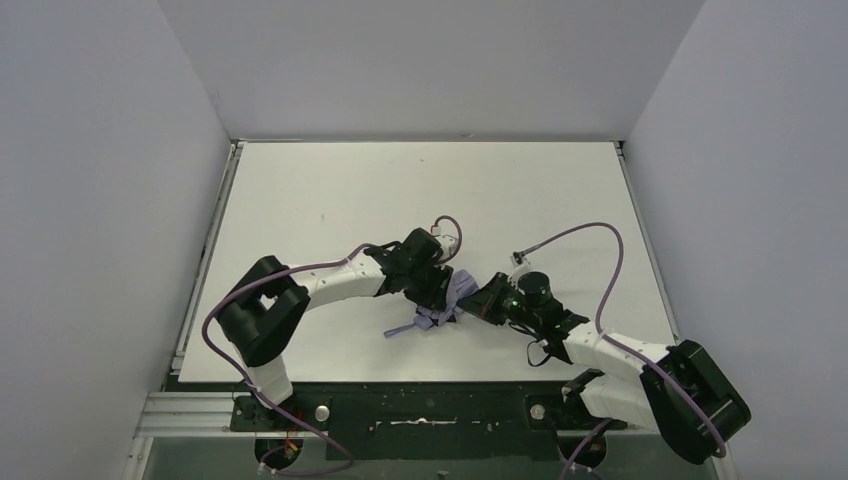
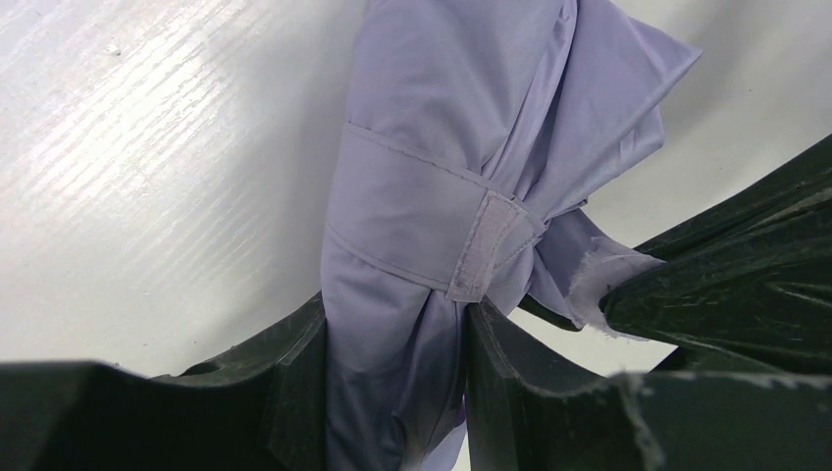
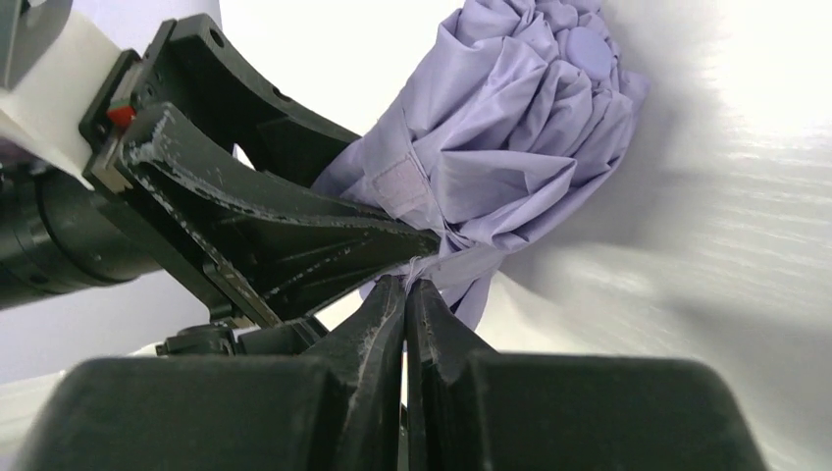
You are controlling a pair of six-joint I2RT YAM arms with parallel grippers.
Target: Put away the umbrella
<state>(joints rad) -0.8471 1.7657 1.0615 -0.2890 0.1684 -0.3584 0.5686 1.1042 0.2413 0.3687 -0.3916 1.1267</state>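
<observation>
White tabletop [image 1: 330, 190] across the middle of the top view, boxed in by pale walls [image 1: 430, 60] on three sides. Reaching in from the lower left, the left arm [image 1: 330, 282]; from the lower right, the right arm [image 1: 610, 350]; tips meeting just below the frame's centre, purple cables [image 1: 600, 240] looping over both. Between the two tips, lying on the tabletop, the umbrella [image 1: 462, 285]: folded into a pale lavender bundle, small in the top view, filling the upper middle of both wrist views. At the bottom of the left wrist view, the left pincer [image 2: 392, 402] clamped round the bundle, a dark finger [image 2: 285, 383] pressed against each side. Just above that grip, wrapped across the fabric, the strap [image 2: 495, 245], with a paler fastening patch at its end. At the lower centre of the right wrist view, the right pincer [image 3: 405, 289] squeezed together, nipping a thin pale scrap of the umbrella's cloth at the very tips; strap end or canopy edge, hard to tell. At the upper right of that view, a small round lavender cap [image 3: 589, 46] amid the gathered folds.
</observation>
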